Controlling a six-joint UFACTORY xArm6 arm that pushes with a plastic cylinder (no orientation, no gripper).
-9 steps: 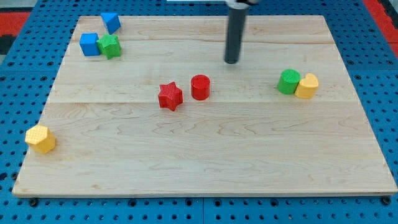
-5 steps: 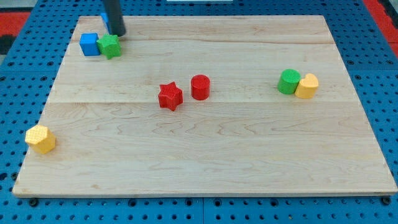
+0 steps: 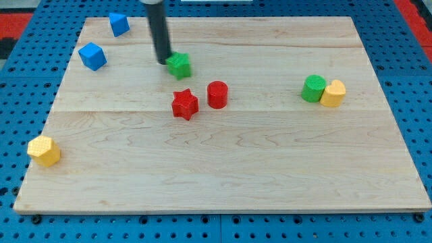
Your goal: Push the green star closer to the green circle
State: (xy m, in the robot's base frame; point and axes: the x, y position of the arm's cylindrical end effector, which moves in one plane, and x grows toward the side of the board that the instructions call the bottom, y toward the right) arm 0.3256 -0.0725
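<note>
Wood board [image 3: 270, 175] w/ 8 coloured blocks.

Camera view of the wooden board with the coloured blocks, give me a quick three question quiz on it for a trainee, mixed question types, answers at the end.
1. True or false: the green star touches the green circle.
2. Multiple choice: my tip is (A) against the green star's left side in the view, (B) beside the yellow block at the view's right, (C) between the red star and the red cylinder.
3. Fill in: the block at the view's bottom left is coloured ____.

Key: 1 false; they sit far apart. 2 A. 3 yellow.
</note>
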